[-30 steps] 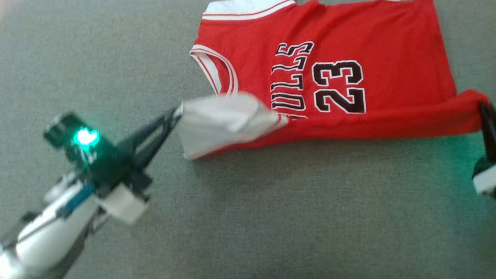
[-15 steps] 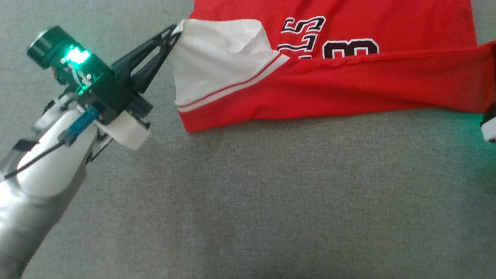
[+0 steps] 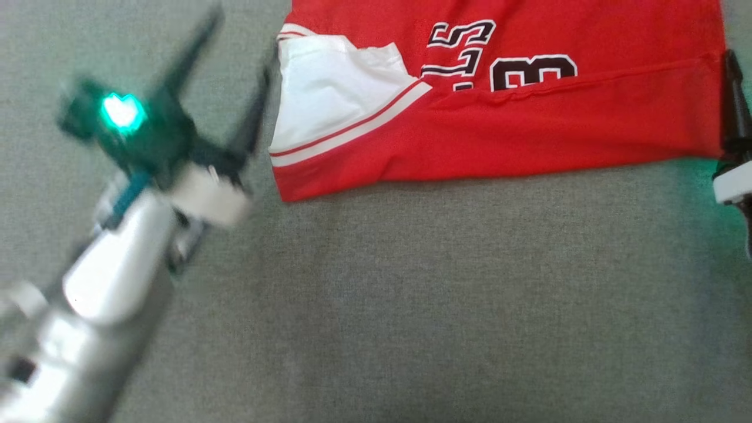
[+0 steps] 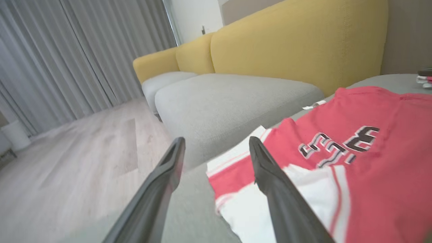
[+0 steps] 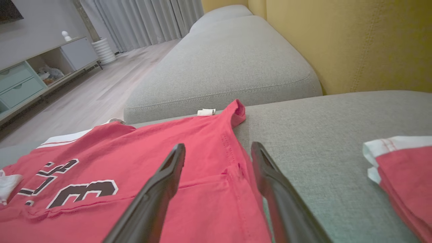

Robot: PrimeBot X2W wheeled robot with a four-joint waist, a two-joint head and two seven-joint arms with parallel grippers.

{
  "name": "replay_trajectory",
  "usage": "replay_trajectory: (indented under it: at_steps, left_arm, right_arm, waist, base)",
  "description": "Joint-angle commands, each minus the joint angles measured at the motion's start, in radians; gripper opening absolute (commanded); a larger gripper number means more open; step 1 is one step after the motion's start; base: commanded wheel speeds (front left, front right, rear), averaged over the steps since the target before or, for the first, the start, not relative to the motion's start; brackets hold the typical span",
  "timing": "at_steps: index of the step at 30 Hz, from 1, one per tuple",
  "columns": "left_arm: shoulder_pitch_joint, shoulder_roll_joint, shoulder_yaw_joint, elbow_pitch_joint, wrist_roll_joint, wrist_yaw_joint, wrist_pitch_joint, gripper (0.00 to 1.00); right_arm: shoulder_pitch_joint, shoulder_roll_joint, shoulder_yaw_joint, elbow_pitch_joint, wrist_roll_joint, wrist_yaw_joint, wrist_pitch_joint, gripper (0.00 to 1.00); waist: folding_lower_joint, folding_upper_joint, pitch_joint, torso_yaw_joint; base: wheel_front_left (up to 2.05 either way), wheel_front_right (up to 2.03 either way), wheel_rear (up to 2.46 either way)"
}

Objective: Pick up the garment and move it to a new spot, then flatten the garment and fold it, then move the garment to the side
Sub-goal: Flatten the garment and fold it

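Grey sofa cushion [image 3: 411, 294], red jersey [image 3: 529, 129], numeral 3 [image 3: 534, 73] legible

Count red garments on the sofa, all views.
2. The numbered jersey lies partly folded, spread across the grey cushion. A second red-and-white garment lies apart from it at the right wrist view's right edge, cut off by the frame. Others may lie out of frame.

The head camera looks steeply down on the red jersey [image 3: 499, 129] on the grey sofa seat [image 3: 411, 294]. Both wrist cameras sit low and close at its opposite ends, sharing its lettering [image 5: 81, 190] and the yellow backrest [image 4: 297, 44].
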Motion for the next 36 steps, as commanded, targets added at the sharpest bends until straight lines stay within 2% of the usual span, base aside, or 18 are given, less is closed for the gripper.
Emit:
replay_trajectory:
  at_steps: [1,5,10,15,22,23,24,25,30,36]
  left_arm:
    - [0.052,0.013,0.053,-0.027,-0.014,0.007,-0.002,1.00]
    - [0.189,-0.049,0.087,-0.019,-0.047,0.013,-0.002,1.00]
    - [0.302,-0.130,0.113,0.048,-0.097,-0.001,-0.002,1.00]
    - [0.321,-0.177,0.120,0.173,-0.120,-0.003,-0.002,1.00]
    - [0.277,-0.207,0.095,0.325,-0.141,-0.041,0.002,1.00]
    - [0.272,-0.210,0.090,0.337,-0.142,-0.048,0.002,0.47]
    - [0.268,-0.211,0.084,0.346,-0.142,-0.053,0.001,0.16]
    - [0.265,-0.212,0.076,0.351,-0.138,-0.058,0.001,0.00]
    - [0.265,-0.202,0.060,0.343,-0.119,-0.068,-0.001,0.00]
    - [0.291,-0.168,0.076,0.264,-0.086,-0.072,-0.002,0.00]
  right_arm:
    - [0.027,-0.009,0.015,-0.016,0.010,-0.001,-0.022,1.00]
    - [0.058,0.009,0.027,0.009,0.030,-0.001,-0.053,1.00]
    - [0.084,0.029,0.045,0.040,0.049,-0.001,-0.079,1.00]
    - [0.086,0.038,0.063,0.055,0.063,-0.001,-0.093,1.00]
    - [0.084,0.032,0.074,0.073,0.079,-0.001,-0.105,1.00]
    - [0.085,0.031,0.075,0.076,0.082,-0.001,-0.105,1.00]
    - [0.085,0.030,0.077,0.081,0.085,-0.001,-0.105,1.00]
    - [0.086,0.030,0.078,0.086,0.088,-0.001,-0.105,1.00]
    - [0.088,0.029,0.085,0.112,0.098,-0.001,-0.100,1.00]
    - [0.066,0.017,0.075,0.206,0.083,-0.001,-0.083,1.00]
  waist:
    - [0.0001,0.0000,-0.016,0.001]
    - [0.0001,0.0000,-0.043,0.002]
    - [0.0001,0.0000,-0.071,-0.005]
    - [0.0001,0.0000,-0.078,-0.018]
    - [0.0001,0.0000,-0.067,-0.031]
    - [0.0001,0.0000,-0.067,-0.032]
    - [0.0001,0.0000,-0.066,-0.032]
    - [0.0001,0.0000,-0.067,-0.032]
    - [0.0001,0.0000,-0.073,-0.028]
    - [0.0001,0.0000,-0.079,-0.011]
  base:
    - [0.00,0.00,0.00]
    - [0.00,0.00,0.00]
    - [0.00,0.00,0.00]
    - [0.00,0.00,0.00]
    - [0.00,0.00,0.00]
    - [0.00,0.00,0.00]
    - [0.00,0.00,0.00]
    - [0.00,0.00,0.00]
    - [0.00,0.00,0.00]
    - [0.00,0.00,0.00]
